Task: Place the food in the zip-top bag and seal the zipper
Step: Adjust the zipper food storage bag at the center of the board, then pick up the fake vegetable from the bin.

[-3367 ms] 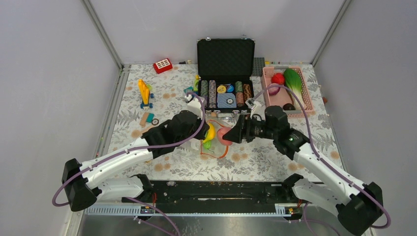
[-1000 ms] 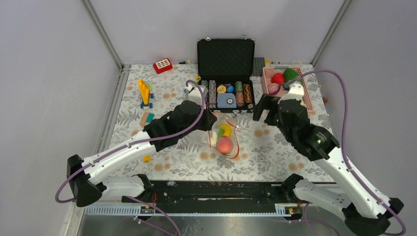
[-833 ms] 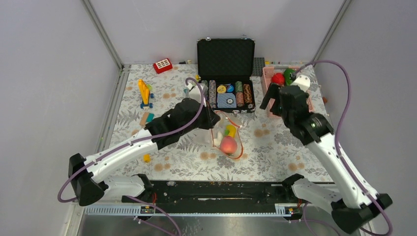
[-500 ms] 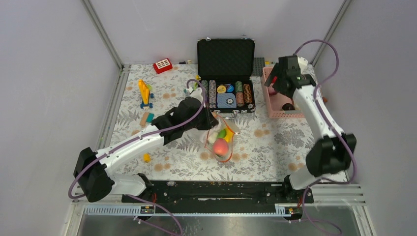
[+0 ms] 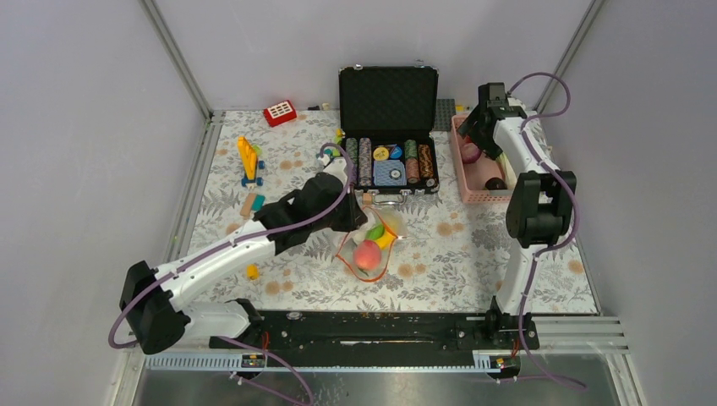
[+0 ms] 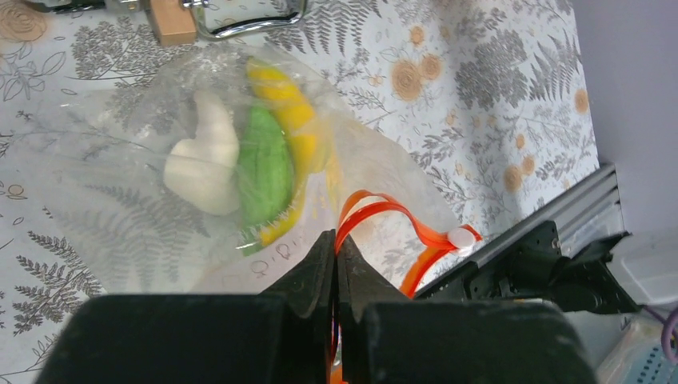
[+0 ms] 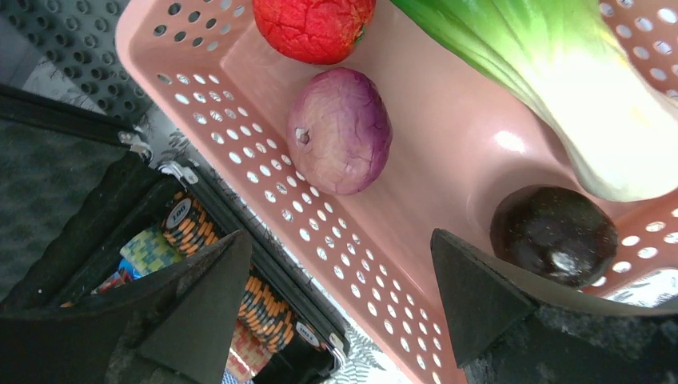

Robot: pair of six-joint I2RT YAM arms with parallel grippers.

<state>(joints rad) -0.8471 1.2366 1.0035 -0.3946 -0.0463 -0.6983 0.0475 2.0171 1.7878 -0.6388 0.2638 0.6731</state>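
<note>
While pinching thin orange-red zipper strip (image 6: 369, 200) of clear floppy plastic bag (image 6: 120, 184) on flowered counter (image 5: 473, 254) with left pincer (image 6: 336, 244) clamped tight, holds right pincer (image 7: 340, 240) spread wide above purple toy ball (image 7: 340, 132) in pink mesh basket (image 7: 240, 160).

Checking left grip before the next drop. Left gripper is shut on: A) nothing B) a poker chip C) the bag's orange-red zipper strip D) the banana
C: the left wrist view shows the left gripper closed on the zipper at the mouth of the zip-top bag.
</note>
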